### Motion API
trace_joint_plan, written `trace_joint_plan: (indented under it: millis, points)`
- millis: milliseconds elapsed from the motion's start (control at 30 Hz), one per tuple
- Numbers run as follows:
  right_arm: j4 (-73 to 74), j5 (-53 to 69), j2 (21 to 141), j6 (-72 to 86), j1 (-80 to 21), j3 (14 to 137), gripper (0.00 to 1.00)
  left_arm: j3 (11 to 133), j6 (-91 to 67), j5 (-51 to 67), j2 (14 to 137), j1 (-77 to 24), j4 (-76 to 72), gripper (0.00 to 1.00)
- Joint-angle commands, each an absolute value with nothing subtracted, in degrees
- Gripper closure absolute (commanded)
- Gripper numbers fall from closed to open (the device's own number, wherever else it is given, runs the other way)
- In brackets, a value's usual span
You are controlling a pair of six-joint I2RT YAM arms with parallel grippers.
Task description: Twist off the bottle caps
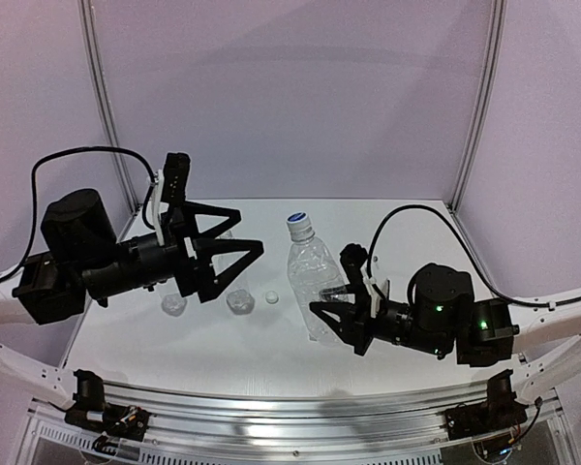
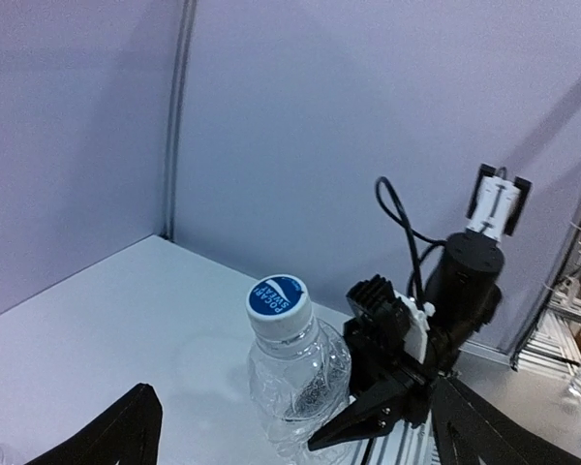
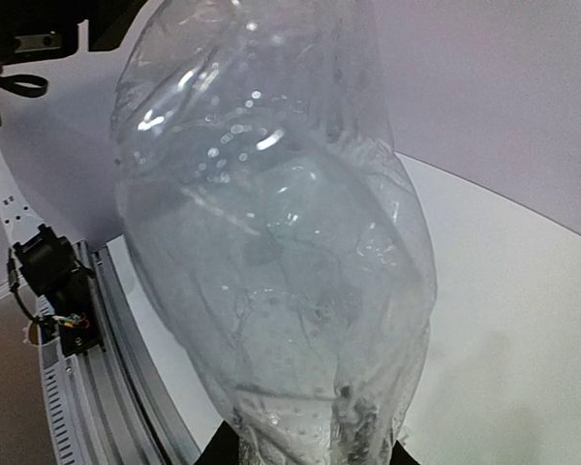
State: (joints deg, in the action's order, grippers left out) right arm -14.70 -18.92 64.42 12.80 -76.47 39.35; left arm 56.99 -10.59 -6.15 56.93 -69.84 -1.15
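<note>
A clear crinkled bottle (image 1: 313,281) is held tilted above the table. Its cap (image 1: 299,225) is white with a blue printed top and sits on the neck. My right gripper (image 1: 331,312) is shut on the bottle's lower body; in the right wrist view the bottle (image 3: 271,242) fills the frame and only the finger bases show at the bottom edge. My left gripper (image 1: 244,234) is open and empty, above and left of the cap. In the left wrist view the cap (image 2: 279,305) and bottle (image 2: 295,373) lie ahead between my spread fingers (image 2: 126,431).
Two more clear bottles (image 1: 174,305) (image 1: 240,300) lie under the left arm, partly hidden by it. A small loose whitish cap (image 1: 271,297) lies beside them. The metal rail (image 1: 290,412) runs along the near table edge; purple walls enclose the back.
</note>
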Motion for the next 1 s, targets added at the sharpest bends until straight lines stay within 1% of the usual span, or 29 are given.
trace_joint_plan:
  millis: [0, 100, 200, 367, 567, 900, 967]
  points:
    - [-18.0, -2.2, 63.2, 10.5, -76.4, 38.8, 0.70, 52.6, -5.9, 9.6, 54.5, -67.5, -7.1, 0.05]
    - [-19.7, 7.2, 63.8, 10.5, -76.5, 38.7, 0.70, 50.9, -7.0, 16.1, 54.5, -66.0, -11.0, 0.07]
    - [-20.0, 12.5, 64.7, 10.5, -76.5, 39.4, 0.70, 50.6, -6.9, 18.6, 54.7, -65.9, -12.2, 0.08]
    - [-19.3, 13.9, 67.0, 10.3, -76.4, 40.6, 0.70, 50.2, -6.5, 21.2, 54.9, -65.9, -13.2, 0.11]
    - [-18.9, 15.2, 67.9, 10.3, -76.4, 41.2, 0.71, 50.3, -6.2, 23.5, 55.0, -66.0, -13.4, 0.17]
    - [-18.8, 16.2, 67.9, 10.3, -76.5, 41.4, 0.71, 51.9, -6.4, 23.5, 58.3, -65.9, -13.2, 0.19]
    - [-18.7, 16.2, 68.0, 10.3, -76.5, 41.4, 0.71, 51.9, -6.4, 23.9, 58.6, -65.9, -13.5, 0.21]
